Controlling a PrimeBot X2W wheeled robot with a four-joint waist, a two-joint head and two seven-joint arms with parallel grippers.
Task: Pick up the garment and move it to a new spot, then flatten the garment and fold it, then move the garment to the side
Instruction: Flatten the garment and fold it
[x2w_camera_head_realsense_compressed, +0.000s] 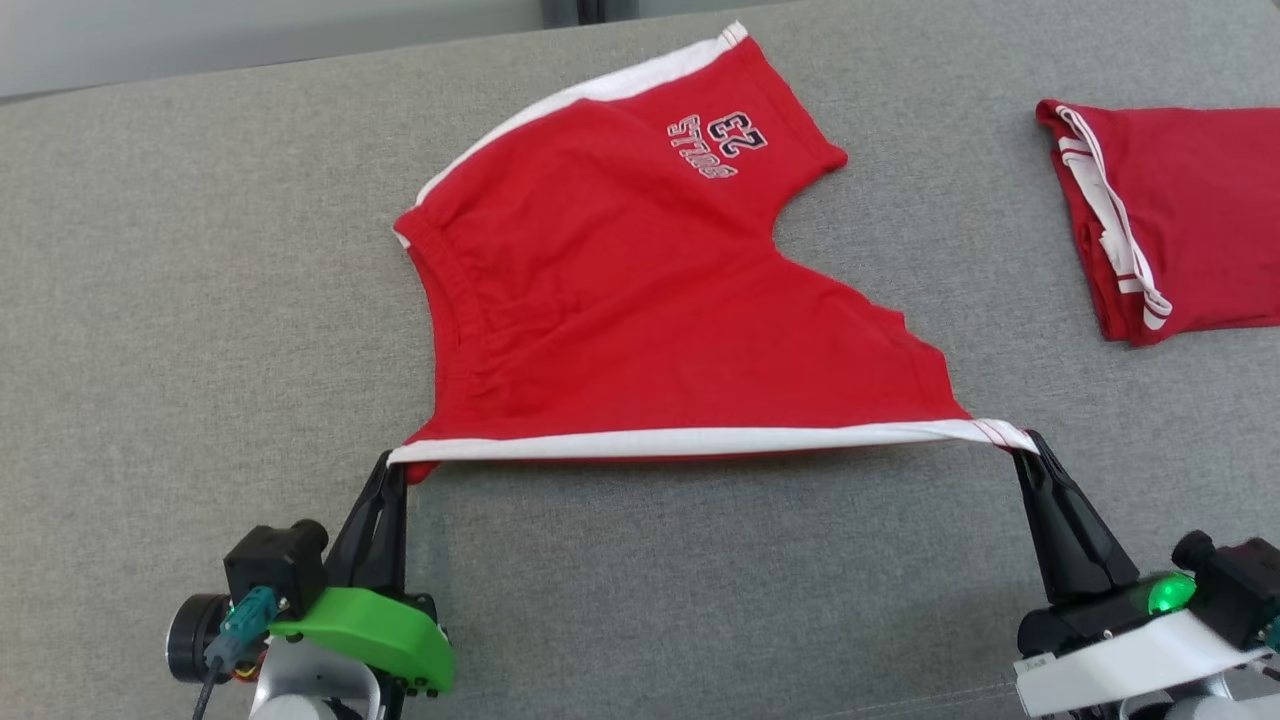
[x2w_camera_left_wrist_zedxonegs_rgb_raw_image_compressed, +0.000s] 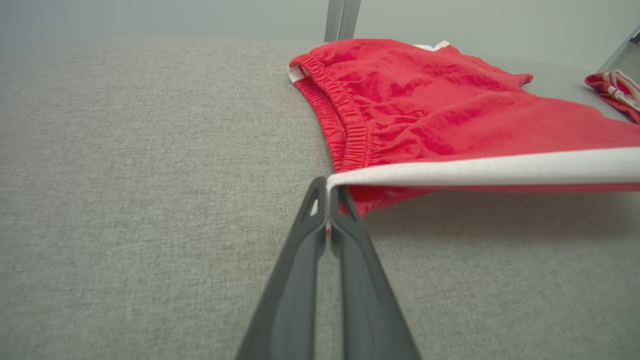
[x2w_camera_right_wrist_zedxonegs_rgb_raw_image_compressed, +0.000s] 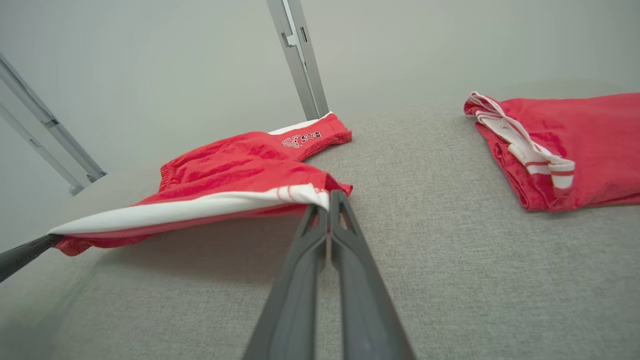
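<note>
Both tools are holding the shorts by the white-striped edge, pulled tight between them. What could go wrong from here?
1. Each grip is only at a corner: the left tool and right tool pinch little of the white stripe, so more tension may pull it free.
2. The rest of the shorts lies on the grey surface; dragging could bunch it.
3. Swinging right could disturb the folded red garment.
</note>
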